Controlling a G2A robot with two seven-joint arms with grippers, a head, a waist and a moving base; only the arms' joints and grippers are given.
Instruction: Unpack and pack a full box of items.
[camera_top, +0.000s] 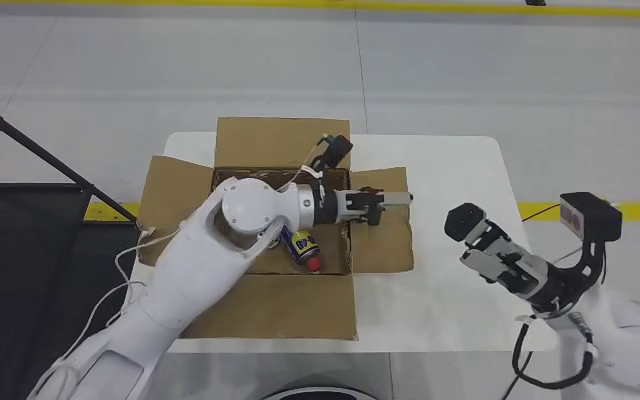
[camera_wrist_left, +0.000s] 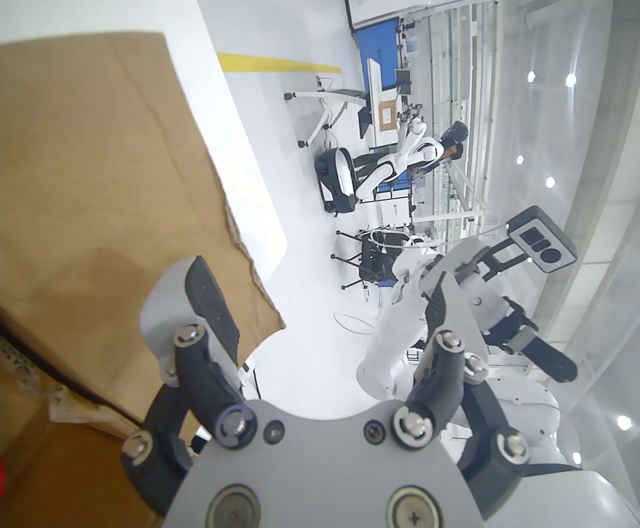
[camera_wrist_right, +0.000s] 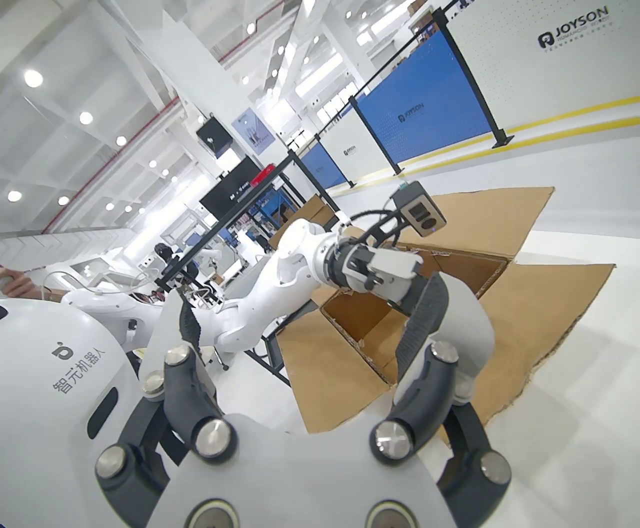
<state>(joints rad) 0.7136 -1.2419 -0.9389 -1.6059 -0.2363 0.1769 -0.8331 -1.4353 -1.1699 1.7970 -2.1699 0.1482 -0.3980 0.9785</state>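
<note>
Our left gripper (camera_wrist_left: 327, 310) stands wide open with nothing between its fingers. In the top view it sits just right of centre in the frame, above the right-hand edge of the open cardboard box (camera_top: 270, 140), where the side wall meets the flap folded out to the right. In its own wrist view, one finger (camera_wrist_left: 212, 305) shows in front of that brown flap, and we cannot tell whether it touches it.

Our right gripper (camera_wrist_right: 307, 320) is also spread wide and holds nothing. In the top view it is at the right of the frame, over the bare white table (camera_top: 450, 160), well apart from the box and turned toward it.

The box stands in the middle of the top view with all four flaps folded outward. The left arm crosses over its opening from the lower left of the frame. Inside, near the lower right corner of the opening, we see a spray can (camera_top: 303, 247) lying on its side, blue and yellow with a red cap. The arm hides much of the interior.
</note>
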